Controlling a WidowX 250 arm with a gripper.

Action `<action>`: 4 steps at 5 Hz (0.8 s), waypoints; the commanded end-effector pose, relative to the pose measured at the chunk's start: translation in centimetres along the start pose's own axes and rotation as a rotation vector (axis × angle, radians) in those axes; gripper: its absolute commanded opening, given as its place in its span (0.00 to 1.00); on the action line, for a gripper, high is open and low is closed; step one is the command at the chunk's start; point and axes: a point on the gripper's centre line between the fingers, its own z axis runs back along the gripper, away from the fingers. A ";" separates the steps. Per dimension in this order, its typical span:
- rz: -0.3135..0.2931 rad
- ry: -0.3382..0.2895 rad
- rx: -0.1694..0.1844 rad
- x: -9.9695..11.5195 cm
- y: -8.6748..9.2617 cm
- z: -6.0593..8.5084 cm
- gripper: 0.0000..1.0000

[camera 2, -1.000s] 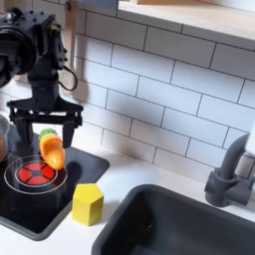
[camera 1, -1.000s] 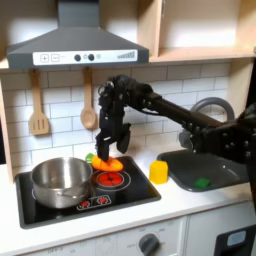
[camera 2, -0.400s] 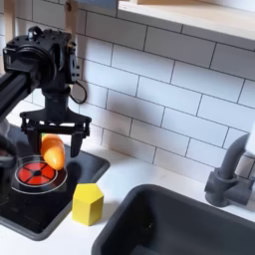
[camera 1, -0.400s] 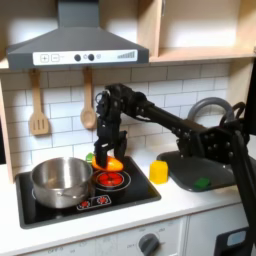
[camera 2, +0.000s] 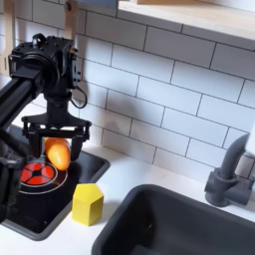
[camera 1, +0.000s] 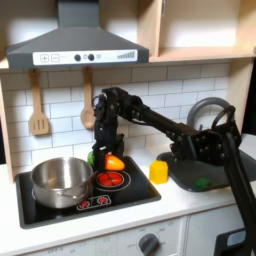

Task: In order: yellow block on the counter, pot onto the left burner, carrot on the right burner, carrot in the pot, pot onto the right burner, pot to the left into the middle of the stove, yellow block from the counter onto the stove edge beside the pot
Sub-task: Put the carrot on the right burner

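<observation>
Hard to read: gripper (camera 1: 107, 158) fingertips in the first exterior view blur into the carrot (camera 1: 113, 163); green end barely visible at the first exterior view's left of the orange body. In the second exterior view, pot cut off past the left edge, green end of the carrot (camera 2: 58, 153) not made out, arm's own links covering the left part of the stove (camera 2: 40, 204).

Gripper (camera 2: 57, 152) pointing straight down, fingers spread wide open around the orange body, one finger each side in the second exterior view. Carrot resting on the glass, beside the red burner (camera 1: 111, 179) on the first exterior view's right. Long axis roughly level, tilted a little; orange tip toward the first exterior view's right.

Pot (camera 1: 60, 181) upright on the other burner, at the first exterior view's left, just beside the carrot, apart from it; inside looks bare steel. Yellow block (camera 1: 158, 171) standing on the counter (camera 1: 175, 205) between stove (camera 1: 140, 189) and grey sink (camera 1: 205, 170); same block (camera 2: 88, 203) in the second exterior view just off the cooktop corner, beside the sink (camera 2: 179, 224). Small green piece (camera 1: 202, 182) lying in the sink.

Toy kitchen: white brick-tile wall (camera 2: 169, 95), grey hood (camera 1: 72, 42), wooden spatula (camera 1: 38, 112) and spoon (camera 1: 88, 108) hung on the wall, grey faucet (camera 2: 231, 174).
</observation>
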 end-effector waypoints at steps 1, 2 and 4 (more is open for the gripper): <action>-0.004 -0.010 0.018 0.1 0.2 -0.4 0.00; 0.015 -0.018 0.024 0.2 0.4 -0.6 0.00; 0.012 -0.029 0.032 0.2 0.6 -0.1 0.00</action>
